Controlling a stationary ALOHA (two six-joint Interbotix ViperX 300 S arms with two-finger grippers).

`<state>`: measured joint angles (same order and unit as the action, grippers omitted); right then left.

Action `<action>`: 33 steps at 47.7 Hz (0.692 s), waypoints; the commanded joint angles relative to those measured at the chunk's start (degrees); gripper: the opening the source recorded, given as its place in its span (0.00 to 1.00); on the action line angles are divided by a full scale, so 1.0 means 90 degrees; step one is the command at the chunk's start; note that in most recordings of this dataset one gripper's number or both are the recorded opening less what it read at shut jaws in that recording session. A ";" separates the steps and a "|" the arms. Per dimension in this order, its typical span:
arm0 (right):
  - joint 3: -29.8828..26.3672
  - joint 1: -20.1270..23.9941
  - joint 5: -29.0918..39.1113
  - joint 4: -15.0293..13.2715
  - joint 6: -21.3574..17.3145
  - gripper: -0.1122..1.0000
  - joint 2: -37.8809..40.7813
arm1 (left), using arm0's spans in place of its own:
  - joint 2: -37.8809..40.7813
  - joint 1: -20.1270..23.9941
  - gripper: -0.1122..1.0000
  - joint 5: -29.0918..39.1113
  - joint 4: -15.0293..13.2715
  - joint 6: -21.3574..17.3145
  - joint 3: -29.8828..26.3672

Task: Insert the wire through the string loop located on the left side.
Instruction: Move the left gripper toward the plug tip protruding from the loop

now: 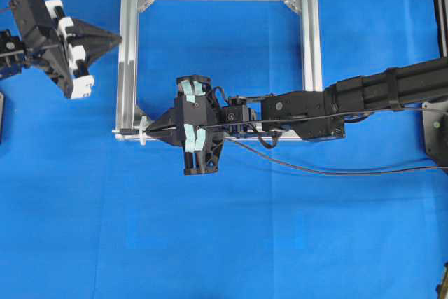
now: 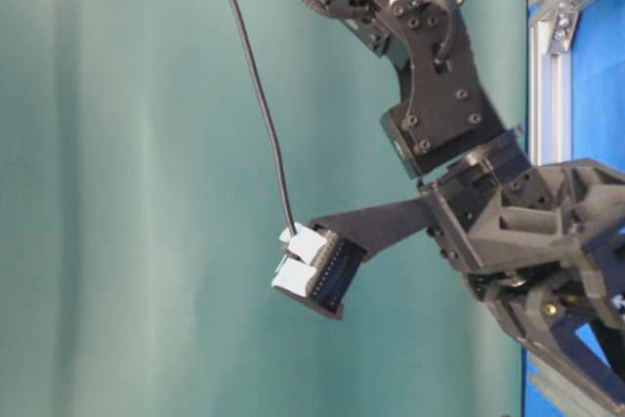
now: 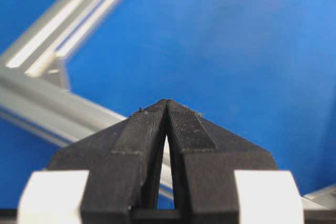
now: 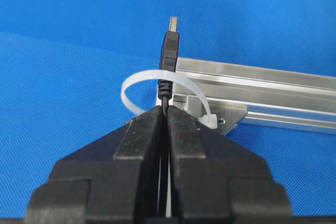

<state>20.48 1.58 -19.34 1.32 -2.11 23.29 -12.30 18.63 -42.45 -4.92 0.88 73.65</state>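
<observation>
The right gripper point(image 4: 165, 109) pinches the wire point(image 4: 167, 90) just behind its plug, fingers pressed tight on the thin black cable. The plug point(image 4: 170, 51), with its metal tip, already pokes out past the far side of the string loop point(image 4: 137, 80), a white tie ring arching over the wire and standing on the corner of the aluminium frame point(image 4: 262, 85). In the overhead view this gripper point(image 1: 150, 129) sits at the frame's lower left corner point(image 1: 127, 68), the loop point(image 1: 143, 131) right at its tip, and the cable point(image 1: 315, 170) trails off rightward across the blue cloth point(image 1: 245, 243). The right arm point(image 1: 378, 96) lies over the frame's bottom bar. The left gripper point(image 1: 115, 38) hangs well apart, outside the left bar, its fingers point(image 3: 149, 124) pressed together and holding nothing
</observation>
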 commanded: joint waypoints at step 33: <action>-0.0146 -0.0020 -0.0049 -0.0010 0.0000 0.11 -0.0117 | -0.0723 -0.2783 0.10 0.0176 0.0029 0.0039 0.0166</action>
<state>20.48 1.58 -19.42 1.32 -2.11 23.20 -18.28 -5.71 -41.04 -4.83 1.32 75.50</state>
